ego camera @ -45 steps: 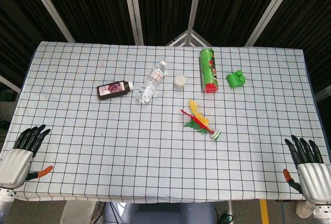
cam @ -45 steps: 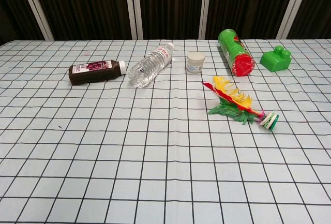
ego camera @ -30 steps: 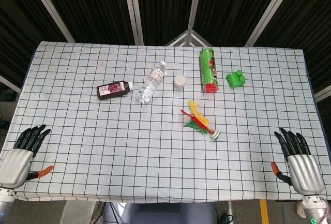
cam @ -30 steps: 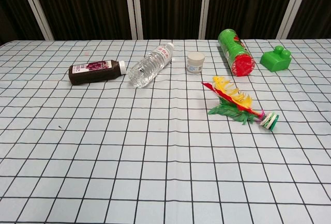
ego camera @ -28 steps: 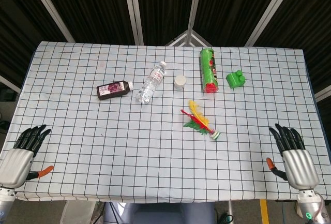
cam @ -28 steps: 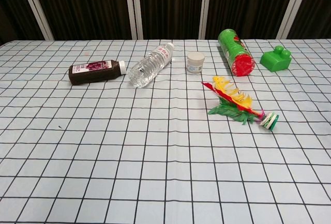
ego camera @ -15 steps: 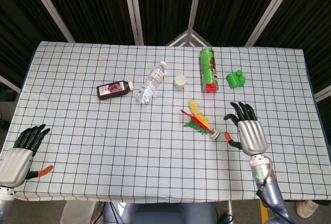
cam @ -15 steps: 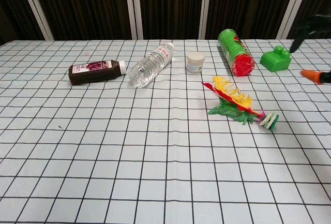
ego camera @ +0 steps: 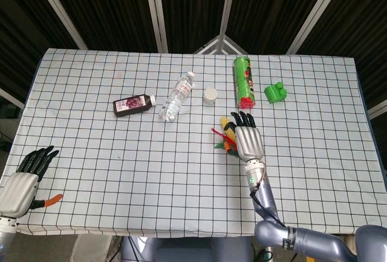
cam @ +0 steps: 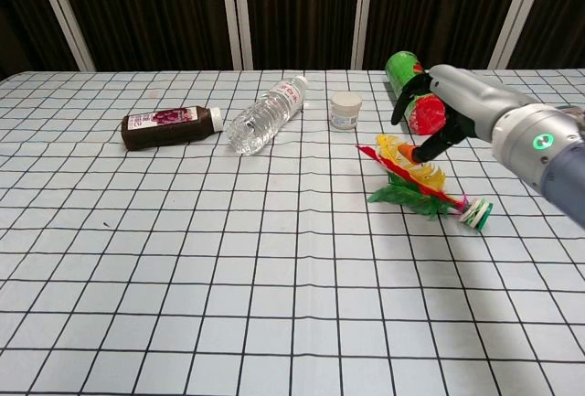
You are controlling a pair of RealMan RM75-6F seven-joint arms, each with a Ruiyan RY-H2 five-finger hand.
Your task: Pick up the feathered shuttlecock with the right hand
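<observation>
The feathered shuttlecock (cam: 413,179) lies on the checked table (ego camera: 91,153) right of centre, with yellow, red and green feathers and a white-green base (cam: 475,213). My right hand (cam: 445,108) hovers just above its feathers, fingers spread and pointing away from me, holding nothing. Its orange thumb tip (cam: 417,155) sits close to the yellow feathers. In the head view the right hand (ego camera: 248,141) covers most of the shuttlecock (ego camera: 224,128); only the feather tips show at its left. My left hand (ego camera: 22,180) rests open at the front left corner.
Along the back lie a dark juice bottle (ego camera: 134,104), a clear water bottle (ego camera: 175,97), a small white jar (ego camera: 210,96), a green can (ego camera: 243,81) with a red end and a green block (ego camera: 276,92). The can lies just behind the right hand.
My right hand has swept from the front right corner up and leftward and now hangs over the shuttlecock. The shuttlecock and the left hand have not moved.
</observation>
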